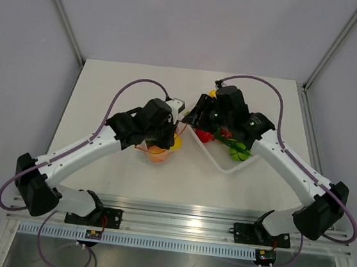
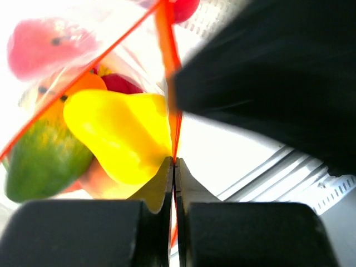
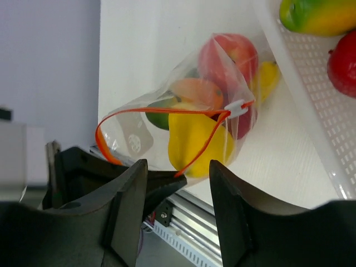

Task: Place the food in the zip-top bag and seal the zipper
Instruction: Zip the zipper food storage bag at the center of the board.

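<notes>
Orange strip: the zipper point(image 3: 150, 114) runs along the mouth of the zip-top bag point(image 3: 133, 139), with a small white slider point(image 3: 236, 107) sitting on it at the far end from the left claw.
Left claw: the left gripper point(image 2: 174, 167) is clenched tight on the zipper, pinching one side of the strip partway along between its two tips.
Right claw: the right gripper point(image 3: 177, 183) has its fingers apart and holds nothing; the pinched part of the strip sits right in the gap between them.
Food in the bag: a yellow pear point(image 2: 119, 133), a green fruit point(image 2: 44, 158), an orange fruit point(image 3: 194, 92) and a red apple point(image 3: 228, 55) lie just past the left claw's tips, inside the clear plastic.
Food left out: more toy fruit point(image 3: 317, 15) lies in the white tray point(image 3: 311, 111), close beside the right claw.
Bag mouth: it gapes in a loop near the left claw, so it is not shut yet.
Step now: I think this is the sealing part, with one claw holding the strip steady.
Next move: the right claw likely needs to reach the slider, close on it and pull it along the strip toward the left claw.
Watch out: the bag is thin and crinkly, so a hard pull could drag it away or tip the fruit out.
</notes>
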Action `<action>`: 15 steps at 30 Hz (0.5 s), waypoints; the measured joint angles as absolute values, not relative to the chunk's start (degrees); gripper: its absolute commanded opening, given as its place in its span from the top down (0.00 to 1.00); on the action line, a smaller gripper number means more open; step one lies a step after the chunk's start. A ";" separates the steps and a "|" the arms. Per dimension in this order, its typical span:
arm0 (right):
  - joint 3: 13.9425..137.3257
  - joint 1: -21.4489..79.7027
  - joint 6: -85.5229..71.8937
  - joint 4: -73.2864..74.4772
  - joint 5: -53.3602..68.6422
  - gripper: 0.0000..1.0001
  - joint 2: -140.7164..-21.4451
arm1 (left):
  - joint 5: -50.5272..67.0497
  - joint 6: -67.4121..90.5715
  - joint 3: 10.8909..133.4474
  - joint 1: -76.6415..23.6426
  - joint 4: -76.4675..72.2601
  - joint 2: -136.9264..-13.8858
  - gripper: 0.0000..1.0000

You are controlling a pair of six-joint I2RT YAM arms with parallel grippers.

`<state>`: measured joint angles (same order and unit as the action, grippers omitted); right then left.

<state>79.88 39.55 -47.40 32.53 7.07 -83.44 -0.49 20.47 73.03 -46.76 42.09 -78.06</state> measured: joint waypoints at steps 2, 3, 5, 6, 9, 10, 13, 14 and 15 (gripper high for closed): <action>79.70 39.09 -43.27 31.97 7.20 0.44 -80.71 | 1.63 20.45 70.39 -45.39 41.74 -74.81 1.00; 79.48 38.68 -41.10 31.44 7.16 0.44 -79.31 | 2.59 20.43 69.43 -44.75 41.67 -73.28 1.00; 78.65 37.89 -36.05 29.91 7.03 0.44 -76.84 | 4.27 20.34 68.05 -43.81 41.50 -70.76 1.00; 77.89 37.58 -33.65 28.64 7.01 0.44 -75.85 | 4.93 20.27 67.75 -43.48 41.47 -70.04 1.00; 74.08 37.10 -24.88 24.58 7.31 0.42 -73.73 | 7.01 19.75 67.11 -42.30 41.45 -68.16 1.00; 71.72 37.08 -21.89 22.06 7.49 0.43 -73.01 | 7.60 19.57 66.98 -41.89 41.50 -67.68 1.00; 64.20 37.06 -14.52 16.40 8.19 0.54 -71.46 | 8.86 18.96 66.96 -40.91 41.82 -66.65 1.00; 61.52 37.04 -11.99 14.24 8.75 0.57 -71.09 | 9.08 18.79 66.96 -40.64 41.95 -66.41 1.00; 58.94 37.01 -9.67 11.49 9.67 0.56 -70.85 | 9.30 18.52 66.96 -40.47 42.06 -66.22 1.00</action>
<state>58.94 37.01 -9.67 11.49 9.67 -70.85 9.30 18.52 66.96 -40.47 42.06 -66.22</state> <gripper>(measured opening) 0.465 0.005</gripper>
